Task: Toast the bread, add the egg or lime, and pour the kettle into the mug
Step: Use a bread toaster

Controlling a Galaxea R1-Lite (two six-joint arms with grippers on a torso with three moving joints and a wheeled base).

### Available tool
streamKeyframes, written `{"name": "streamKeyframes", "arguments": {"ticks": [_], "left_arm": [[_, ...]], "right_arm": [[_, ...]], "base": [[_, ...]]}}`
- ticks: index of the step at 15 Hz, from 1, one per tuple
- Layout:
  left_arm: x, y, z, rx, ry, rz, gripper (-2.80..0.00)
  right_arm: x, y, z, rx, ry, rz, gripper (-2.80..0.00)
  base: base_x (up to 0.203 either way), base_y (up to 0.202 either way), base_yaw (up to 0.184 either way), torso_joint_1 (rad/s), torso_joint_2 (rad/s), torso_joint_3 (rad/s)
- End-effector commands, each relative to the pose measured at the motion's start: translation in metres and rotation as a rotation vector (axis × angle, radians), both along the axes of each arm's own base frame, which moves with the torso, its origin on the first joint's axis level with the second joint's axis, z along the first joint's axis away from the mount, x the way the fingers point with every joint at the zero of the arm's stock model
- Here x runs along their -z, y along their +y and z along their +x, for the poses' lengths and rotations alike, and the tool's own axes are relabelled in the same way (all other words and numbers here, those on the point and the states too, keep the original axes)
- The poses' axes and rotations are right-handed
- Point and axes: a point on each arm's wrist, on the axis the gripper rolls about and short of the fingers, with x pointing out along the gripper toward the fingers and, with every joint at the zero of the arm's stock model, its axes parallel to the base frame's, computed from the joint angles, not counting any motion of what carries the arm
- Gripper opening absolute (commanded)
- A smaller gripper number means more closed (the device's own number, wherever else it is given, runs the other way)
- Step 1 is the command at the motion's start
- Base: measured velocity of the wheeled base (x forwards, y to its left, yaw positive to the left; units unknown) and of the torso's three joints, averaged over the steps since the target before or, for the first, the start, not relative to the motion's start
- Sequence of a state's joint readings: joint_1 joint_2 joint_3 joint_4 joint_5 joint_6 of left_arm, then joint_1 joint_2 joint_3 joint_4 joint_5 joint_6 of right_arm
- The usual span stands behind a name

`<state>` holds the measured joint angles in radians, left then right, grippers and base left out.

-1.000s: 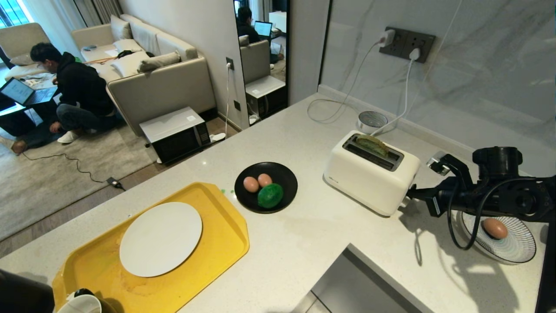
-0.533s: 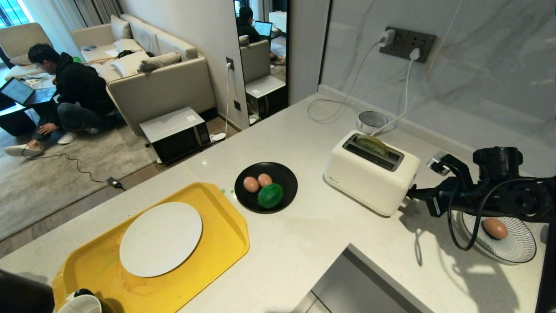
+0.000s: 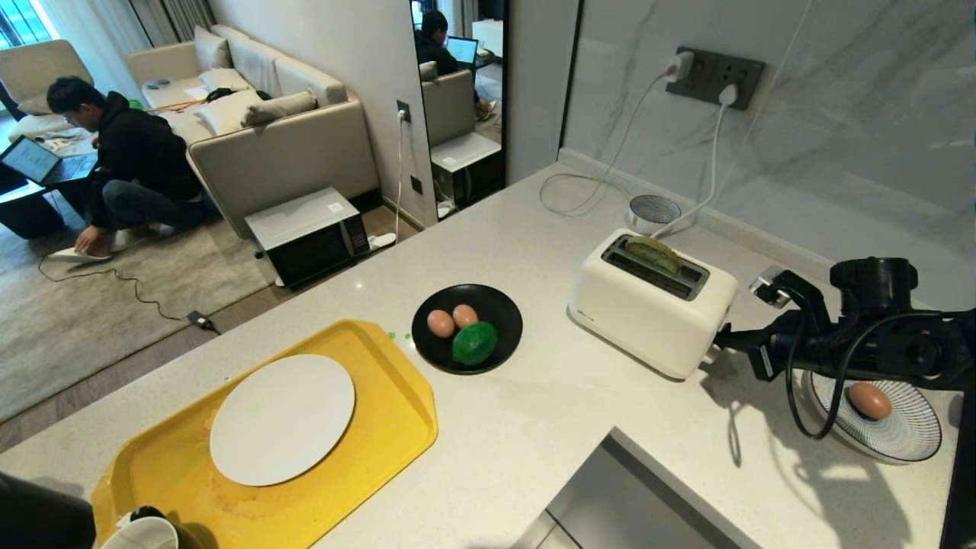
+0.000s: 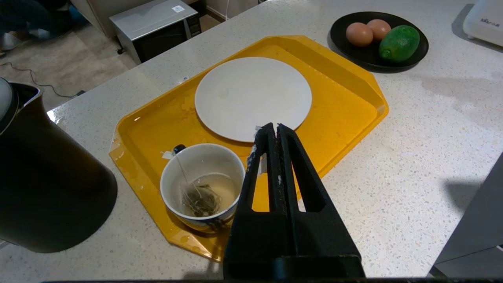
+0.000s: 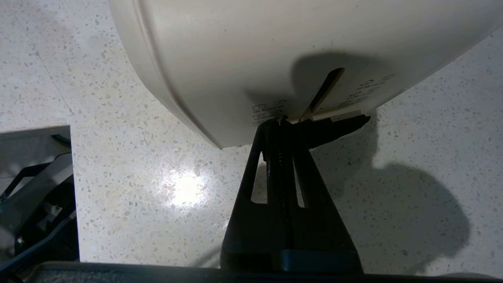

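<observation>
The right gripper, fingers pressed together and holding nothing, sits at the lever on the end of the toaster. The bread stands in the back slot, poking out. I'd push that lever straight down until it latches, bracing nothing else. The left gripper hangs closed and empty over the tray.

Right arm reached in from the worktop's right edge, wrist tilted down, right gripper with fingers pressed together, tips against the toaster's end face. Left gripper hung over the worktop's near-left corner, fingers together, holding nothing.
</observation>
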<state>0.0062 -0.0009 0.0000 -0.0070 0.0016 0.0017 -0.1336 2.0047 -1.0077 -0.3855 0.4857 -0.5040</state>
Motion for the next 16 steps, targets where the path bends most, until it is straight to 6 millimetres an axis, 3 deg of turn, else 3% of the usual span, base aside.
{"name": "streamKeyframes", "arguments": {"ticks": [1,16], "left_arm": [[-0.0001,0.0,0.0001,0.0,0.0,0.0,-2.8],[-0.0001,0.0,0.0001,0.0,0.0,0.0,-2.8]], "right_arm": [[-0.0007,0.0001,-0.0001,-0.005,-0.005,-0.001,-2.8],[-0.0026,0.0007,-0.0008,-0.005,-0.01,-0.003,-2.8]], "base": [[0.0,0.0,0.0,0.0,0.0,0.0],[0.0,0.0,0.0,0.0,0.0,0.0]]}}
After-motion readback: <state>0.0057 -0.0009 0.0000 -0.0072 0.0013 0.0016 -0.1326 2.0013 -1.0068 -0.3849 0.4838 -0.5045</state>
